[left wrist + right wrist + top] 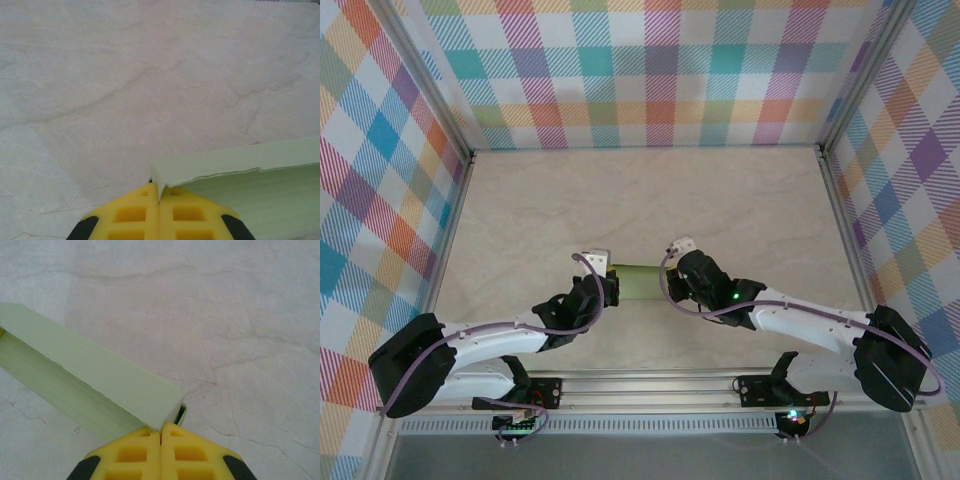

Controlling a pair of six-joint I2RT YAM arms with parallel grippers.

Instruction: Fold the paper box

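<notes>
While the paper box (pixel 638 282) sits near the middle of the marbled table (pixel 650 200), each arm pinches one of its ends. The left gripper (pixel 611 287) has its yellow fingers (pixel 135 212) pressed together, with the thin edge of the box's left corner caught in the seam between them. The right gripper (pixel 671 284) is closed the same way on the right corner, where a narrow flap curls just beside its fingertips. From the wrist views the box reads as a long, pale green sleeve, its open side facing the cameras. Chequered walls (pixel 650 70) ring the table on the left, right and far sides, well apart from the box.
</notes>
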